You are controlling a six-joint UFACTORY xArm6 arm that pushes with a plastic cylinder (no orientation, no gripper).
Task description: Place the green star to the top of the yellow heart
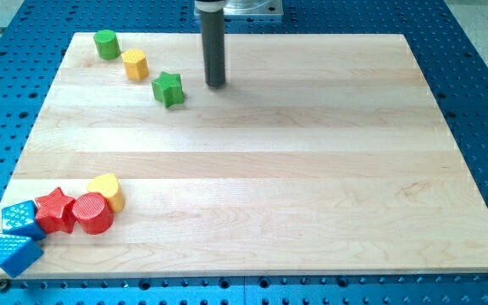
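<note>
Progress is nil, you see: green star (168, 89) sits near the worktop's (312, 169) top, far from yellow heart (107, 190) at bottom left; my tip (216, 84), without jaws, stands just right of it.

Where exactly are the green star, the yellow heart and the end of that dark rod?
green star (168, 88), camera view, on its top face.
yellow heart (106, 187), camera view, on its top face, by the red blocks.
my tip (216, 84), camera view, at the rod's very end, right of the star, apart from it.
</note>
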